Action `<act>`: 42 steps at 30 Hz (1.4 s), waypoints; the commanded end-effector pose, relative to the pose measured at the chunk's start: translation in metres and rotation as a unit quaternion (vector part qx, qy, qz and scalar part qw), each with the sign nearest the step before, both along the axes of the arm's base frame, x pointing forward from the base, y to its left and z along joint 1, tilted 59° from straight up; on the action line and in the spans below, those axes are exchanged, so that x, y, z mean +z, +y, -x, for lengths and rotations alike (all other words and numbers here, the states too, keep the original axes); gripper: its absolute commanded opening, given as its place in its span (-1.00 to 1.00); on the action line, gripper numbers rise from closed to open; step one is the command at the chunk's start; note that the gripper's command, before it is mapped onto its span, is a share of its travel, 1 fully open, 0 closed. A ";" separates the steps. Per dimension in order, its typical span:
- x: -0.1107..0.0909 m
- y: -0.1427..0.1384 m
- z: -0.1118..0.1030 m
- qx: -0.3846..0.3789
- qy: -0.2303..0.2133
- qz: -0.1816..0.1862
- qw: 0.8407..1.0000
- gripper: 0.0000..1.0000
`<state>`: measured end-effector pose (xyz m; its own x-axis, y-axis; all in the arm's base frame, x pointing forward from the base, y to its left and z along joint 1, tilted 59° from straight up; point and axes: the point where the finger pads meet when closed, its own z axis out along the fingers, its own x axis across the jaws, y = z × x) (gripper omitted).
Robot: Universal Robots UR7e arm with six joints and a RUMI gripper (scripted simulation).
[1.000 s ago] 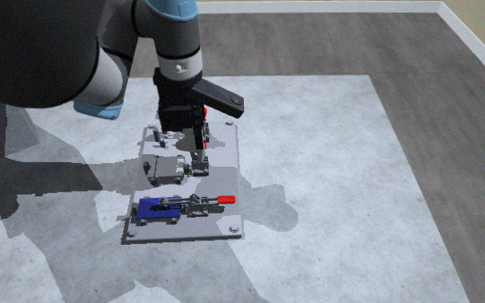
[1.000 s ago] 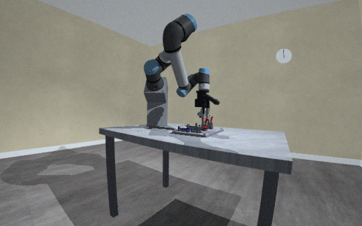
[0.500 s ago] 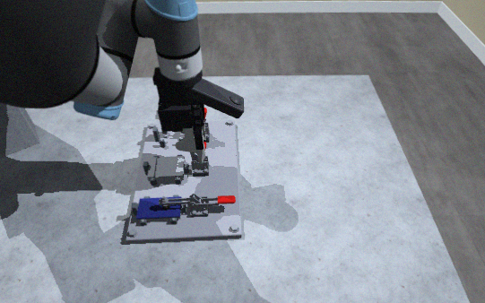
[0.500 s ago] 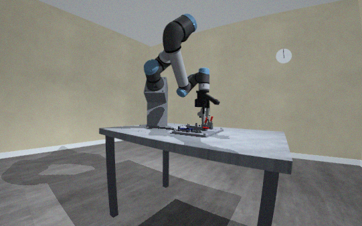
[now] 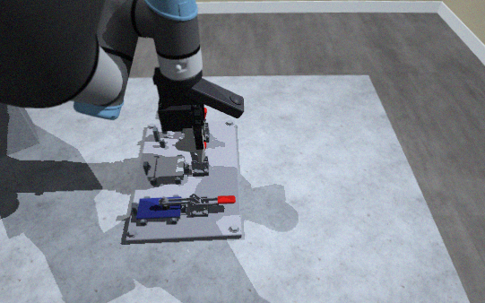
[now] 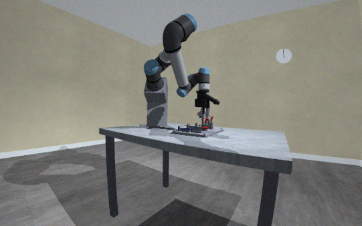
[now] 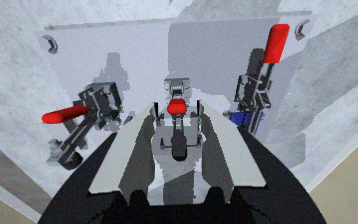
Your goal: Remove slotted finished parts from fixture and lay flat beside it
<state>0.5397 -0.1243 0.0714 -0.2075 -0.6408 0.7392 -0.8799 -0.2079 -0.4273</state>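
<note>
The grey fixture plate (image 5: 224,220) (image 6: 214,131) (image 7: 141,45) lies on the table. At its near end the blue blank (image 5: 150,209) (image 7: 240,119) sits under a toggle clamp whose red handle (image 5: 226,199) (image 7: 276,42) lies flat. A grey finished part (image 5: 167,168) sits in the middle station. My gripper (image 5: 200,154) (image 6: 203,116) (image 7: 177,102) hangs straight over the middle clamp (image 5: 200,168). Its fingers are open and stand either side of that clamp's upright red handle (image 7: 176,106) without touching it. The far clamp's red handle (image 5: 204,111) (image 7: 63,115) is raised. The far station is mostly hidden behind the gripper.
The white table top (image 5: 332,179) (image 6: 247,144) stretches wide to the right of the fixture and in front of it. The arm's base stands on the table behind the plate (image 6: 155,103). Heavy arm shadows cover the left side.
</note>
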 end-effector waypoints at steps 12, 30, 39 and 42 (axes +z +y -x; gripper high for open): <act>0.017 0.023 0.013 0.000 0.000 0.000 1.000 -0.44; 0.026 0.037 0.021 0.000 0.000 0.000 1.000 -0.44; 0.026 0.037 0.021 0.000 0.000 0.000 1.000 -0.44; 0.026 0.037 0.021 0.000 0.000 0.000 1.000 -0.44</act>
<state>0.5184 -0.0875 0.0974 -0.2075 -0.6407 0.7392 -0.8799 -0.2080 -0.4273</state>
